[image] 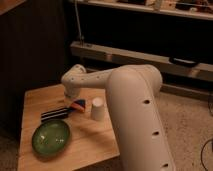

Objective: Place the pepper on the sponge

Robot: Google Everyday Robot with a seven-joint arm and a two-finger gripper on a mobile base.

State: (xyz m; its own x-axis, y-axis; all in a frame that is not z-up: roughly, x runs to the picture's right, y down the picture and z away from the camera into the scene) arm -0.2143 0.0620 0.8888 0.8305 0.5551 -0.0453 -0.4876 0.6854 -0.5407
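The orange-red pepper (78, 104) lies on the wooden table (37, 100), just left of the white cup (97, 109). A bit of the blue sponge (77, 110) shows right under and beside the pepper; whether the pepper rests on it I cannot tell. My gripper (72, 99) hangs at the end of the white arm (127, 105), behind and to the left of the pepper and the sponge, and the wrist hides it.
A black-and-white striped flat piece (55, 113) lies left of the pepper. A green plate (51, 136) sits at the table's front left. Dark shelving (145, 55) stands behind the table. The table's right edge runs beside my arm.
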